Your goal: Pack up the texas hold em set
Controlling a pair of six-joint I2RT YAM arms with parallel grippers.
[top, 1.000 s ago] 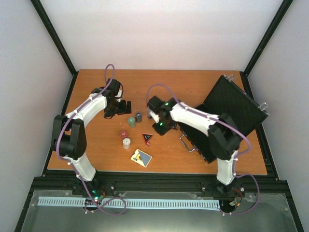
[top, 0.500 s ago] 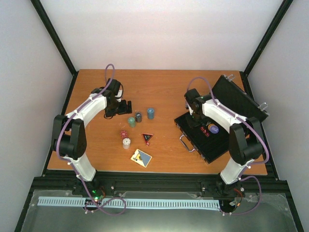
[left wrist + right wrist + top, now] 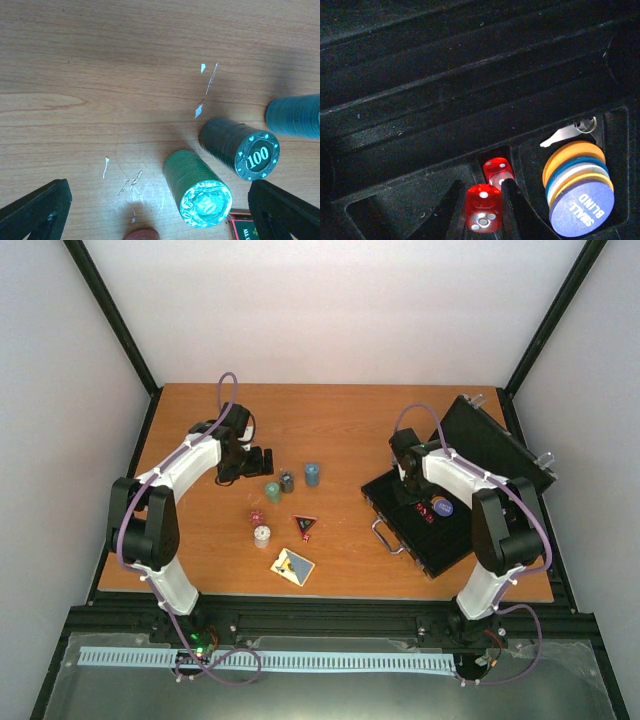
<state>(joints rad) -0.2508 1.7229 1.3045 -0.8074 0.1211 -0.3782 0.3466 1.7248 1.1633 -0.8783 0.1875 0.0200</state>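
Flanking red die — right end effector

The left arm reaches forward and bends inward at the wrist, its tool held low with the fingers spread wide. The right arm reaches forward and inward over the open case, wrist pitched down, its tool pinching a red die between close-set fingers.

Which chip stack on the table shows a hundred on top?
The dark stack, between the green stack and the teal stack; its top chip reads 100.
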